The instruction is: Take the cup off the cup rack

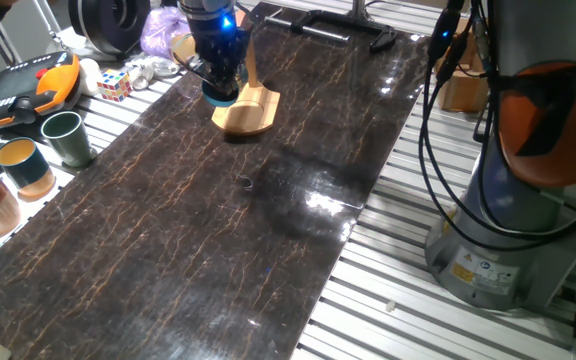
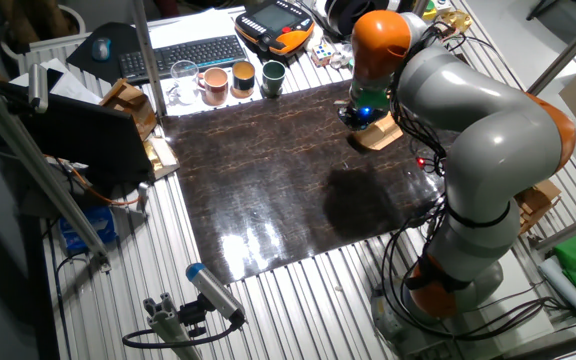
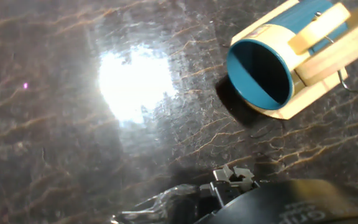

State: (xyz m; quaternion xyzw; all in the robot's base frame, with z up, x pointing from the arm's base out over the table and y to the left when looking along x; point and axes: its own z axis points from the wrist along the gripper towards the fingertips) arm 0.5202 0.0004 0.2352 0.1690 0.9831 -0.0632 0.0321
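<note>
three mugs (image 1: 30,160) at dark marble mat (image 1: 188,250) edge; rubik's cube (image 1: 114,84) behind.

- I can read no text, number or brand in any view.
- The robot base (image 1: 488,262) carries a yellow warning sticker (image 1: 461,267) and a pale label (image 1: 495,274) beside it; I can't make out the print on either.
- In the hand view, faint raised lettering on the dark housing (image 3: 303,205) at the bottom edge is too blurred to read.
</note>
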